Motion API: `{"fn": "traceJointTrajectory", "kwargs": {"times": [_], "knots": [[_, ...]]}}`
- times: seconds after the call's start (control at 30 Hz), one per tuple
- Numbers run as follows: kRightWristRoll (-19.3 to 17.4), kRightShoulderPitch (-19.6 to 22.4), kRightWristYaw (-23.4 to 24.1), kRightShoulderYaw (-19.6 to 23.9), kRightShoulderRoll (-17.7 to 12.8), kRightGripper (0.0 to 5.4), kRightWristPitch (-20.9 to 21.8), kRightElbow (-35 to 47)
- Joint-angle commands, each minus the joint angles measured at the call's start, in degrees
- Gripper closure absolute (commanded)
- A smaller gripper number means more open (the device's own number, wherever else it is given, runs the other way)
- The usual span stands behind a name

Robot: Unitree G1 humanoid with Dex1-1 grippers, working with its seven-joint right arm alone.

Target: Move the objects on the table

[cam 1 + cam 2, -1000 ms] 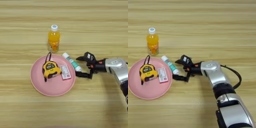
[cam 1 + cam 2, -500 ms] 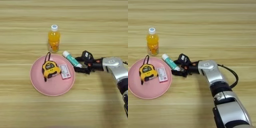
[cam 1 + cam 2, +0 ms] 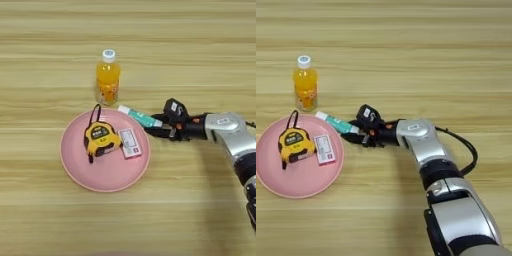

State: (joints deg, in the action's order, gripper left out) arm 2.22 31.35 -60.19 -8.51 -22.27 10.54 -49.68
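A white tube with a green label [image 3: 138, 115] lies on the table [image 3: 150, 45] just right of the pink plate's rim, slanting down to the right. My right gripper [image 3: 160, 127] comes in from the right, shut on the tube's right end, with one black finger [image 3: 169, 111] above it and one below. The orange-drink bottle [image 3: 108, 78] stands upright behind the plate. A yellow-and-black tape measure [image 3: 101, 138] with a black strap rests on the plate.
The large pink plate [image 3: 110, 174] sits left of centre and also carries a small white-and-pink card [image 3: 129, 143]. My silver forearm [image 3: 418, 137] and its black cable [image 3: 468, 150] stretch across the table to the right.
The gripper moved left to the tube and its wide-open fingers came together on the tube's right end. Bottle, plate, tape measure and card stayed put.
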Motion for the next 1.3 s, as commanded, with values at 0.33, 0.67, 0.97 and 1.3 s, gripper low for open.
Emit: {"fn": "traceJointTrajectory", "kwargs": {"times": [0.33, 0.67, 0.97, 1.3], "knots": [[-0.93, 9.49, 3.60, 4.00, -3.14, 3.74, 1.25, 1.19], [-2.77, 9.65, 1.07, 6.13, -4.94, 3.74, 0.64, 7.15], [-7.49, 4.46, -6.31, 6.82, -8.51, 3.74, -3.75, 22.79], [-12.72, 1.61, -15.59, 5.09, -10.24, 3.74, -6.32, 36.09]]}}
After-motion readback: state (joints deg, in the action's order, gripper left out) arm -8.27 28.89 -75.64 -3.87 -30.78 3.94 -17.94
